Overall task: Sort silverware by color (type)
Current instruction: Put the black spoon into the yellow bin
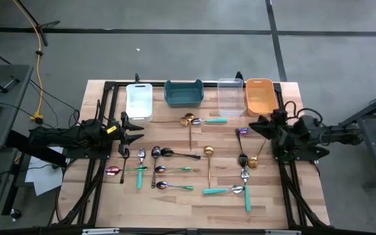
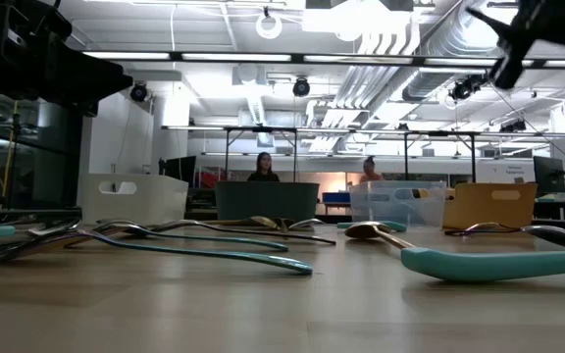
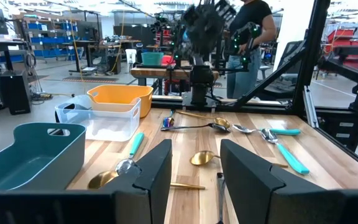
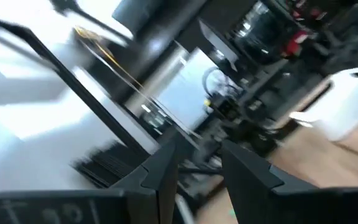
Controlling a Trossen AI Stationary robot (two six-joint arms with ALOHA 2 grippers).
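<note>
Across the tabletop, seen from above: silverware [image 1: 194, 170] lies scattered flat on the wooden table [image 1: 175, 209], none yet in the four bins along the 12 o'clock edge: white bin [image 1: 139, 100], teal bin [image 1: 183, 92], clear bin [image 1: 230, 96], orange bin [image 1: 260, 96]. Teal-handled pieces cluster toward 6 o'clock; a gold spoon [image 1: 209, 160] sits mid-table; a dark spoon [image 1: 175, 154] lies just beside it toward 9 o'clock; an iridescent piece [image 1: 113, 171] lies near the left edge. Left gripper [image 1: 134, 137] hovers at 9 o'clock, fingers spread. Right gripper [image 1: 256, 127] sits at 3 o'clock; finger state not readable from this height.

Table-level view: pieces lie very flat against the wood, bowls barely raised. A teal handle [image 2: 498, 261] fills the near foreground. People stand far behind the bins.

Left wrist view: left gripper [image 3: 194, 171] jaws apart, nothing between them; the gold spoon [image 3: 202, 158] lies just ahead, with a teal-handled spoon [image 3: 132, 152] beside it.

Right wrist view: motion-smeared; right gripper [image 4: 197, 165] fingers show a narrow gap, nothing visibly held.

Handling judgement: light, rigid, slick metal, thin in profile. Best taken across the handle near mid-length, fingers straddling it and pressing to the wood. Bowls would likely slip or rock. Overlapping neighbours risk being dragged.
</note>
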